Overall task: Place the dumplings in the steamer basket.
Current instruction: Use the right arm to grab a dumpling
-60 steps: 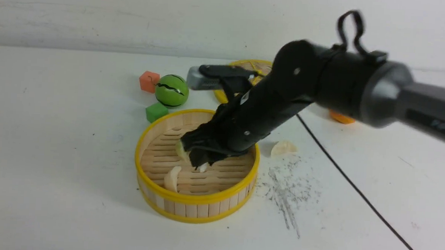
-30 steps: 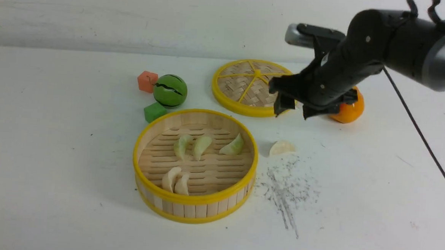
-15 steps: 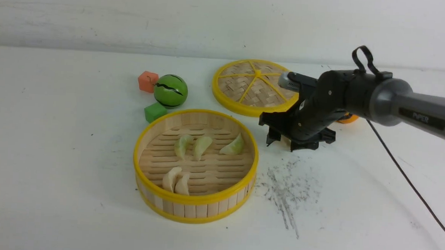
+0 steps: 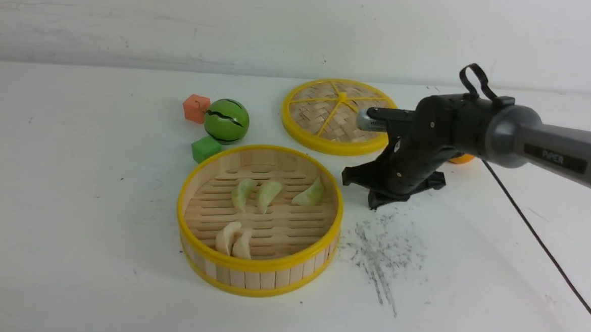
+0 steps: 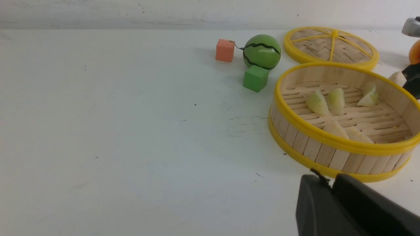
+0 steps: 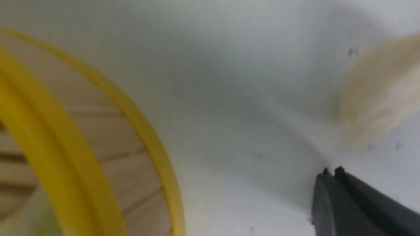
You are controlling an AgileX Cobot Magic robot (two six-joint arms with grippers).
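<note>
Front view: right gripper [image 4: 374,200], clenched, sits at two o'clock of the steamer basket [image 4: 257,265] holding five dumplings [image 4: 269,192]; a cream dumpling [image 5: 397,78] lies just beside it. Left gripper [image 5: 331,183] clenched, empty.

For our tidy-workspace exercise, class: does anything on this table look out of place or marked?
Two things. Grey scratchy smudges streak the white table just right of the steamer basket. One cream dumpling lies outside the basket, next to it, not inside.
</note>
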